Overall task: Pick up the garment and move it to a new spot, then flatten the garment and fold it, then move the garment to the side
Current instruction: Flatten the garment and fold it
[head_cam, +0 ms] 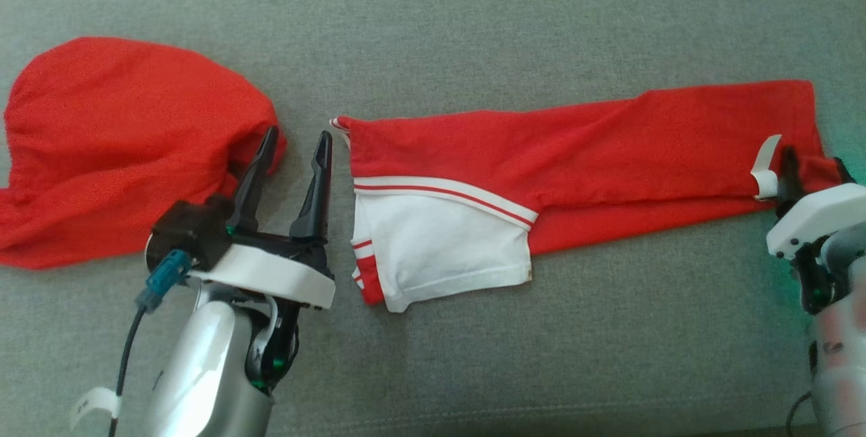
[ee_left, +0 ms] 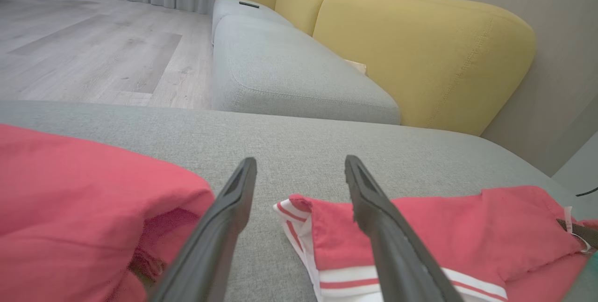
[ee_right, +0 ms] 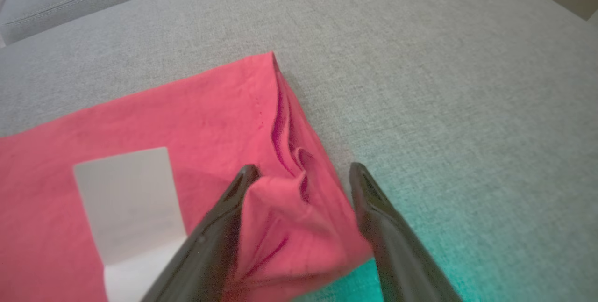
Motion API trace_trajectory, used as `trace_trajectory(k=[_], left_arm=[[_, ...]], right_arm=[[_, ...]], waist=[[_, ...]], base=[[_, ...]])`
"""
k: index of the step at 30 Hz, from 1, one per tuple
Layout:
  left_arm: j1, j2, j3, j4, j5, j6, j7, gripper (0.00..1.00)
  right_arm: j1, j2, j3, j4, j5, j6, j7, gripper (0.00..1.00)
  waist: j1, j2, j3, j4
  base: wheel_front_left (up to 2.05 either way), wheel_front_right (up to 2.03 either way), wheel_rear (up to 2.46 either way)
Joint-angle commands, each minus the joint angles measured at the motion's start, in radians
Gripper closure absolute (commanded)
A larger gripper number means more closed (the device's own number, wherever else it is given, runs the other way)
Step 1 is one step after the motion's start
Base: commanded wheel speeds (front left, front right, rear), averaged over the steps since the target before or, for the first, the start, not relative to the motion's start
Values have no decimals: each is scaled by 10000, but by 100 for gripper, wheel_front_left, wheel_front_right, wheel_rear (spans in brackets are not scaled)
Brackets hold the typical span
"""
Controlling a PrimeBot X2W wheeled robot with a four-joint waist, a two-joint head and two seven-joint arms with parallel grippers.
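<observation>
Grey sofa seat [head_cam: 473,24] carries every item. A long folded red-and-white garment [head_cam: 582,146] lies flat across its centre and right, and a crumpled red garment [head_cam: 115,132] lies at the left. The left hand [head_cam: 298,136] sits between the two garments with its fingers apart and nothing between them. The right hand [ee_right: 303,168] stands at the folded garment's right end, fingers apart on either side of a bunched corner, just beside a white label [ee_right: 131,199].

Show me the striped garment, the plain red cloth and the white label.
striped garment [head_cam: 440,247]: head view, white panel
plain red cloth [head_cam: 122,139]: head view, its middle
white label [ee_right: 128,204]: right wrist view, its centre
</observation>
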Motion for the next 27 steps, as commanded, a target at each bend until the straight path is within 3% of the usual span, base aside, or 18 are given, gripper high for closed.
trace_trajectory(k=[1,12,13,14,15,22,27], left_arm=[[-373,31,317,-349,-56,-42,-60,0],[-603,30,517,-245,-15,-123,-61,0],[-613,30,561,-246,-24,-128,-61,0],[-617,30,602,-242,-25,-134,-61,0],[-612,30,641,-233,-20,-142,-61,0],[-460,30,796,-186,-33,-161,-61,0],[-306,30,811,-220,-89,-141,-61,0]], right_arm=[[-173,1,223,-230,47,-9,26,0],[-35,58,550,-618,750,-9,119,0],[-13,69,624,-632,844,-9,167,22],[16,67,696,-651,924,-9,201,78],[49,54,755,-670,989,-9,221,100],[231,-257,725,-786,1420,-9,256,100],[293,-699,-124,-806,925,-9,33,100]], waist=[[0,0,59,-39],[0,0,449,-91],[0,0,450,-93],[0,0,440,-98],[0,0,411,-105],[0,0,-25,-195],[0,0,-345,-300]], base=[[0,0,0],[0,0,0],[0,0,0],[0,0,0],[0,0,0],[0,0,0],[0,0,0]])
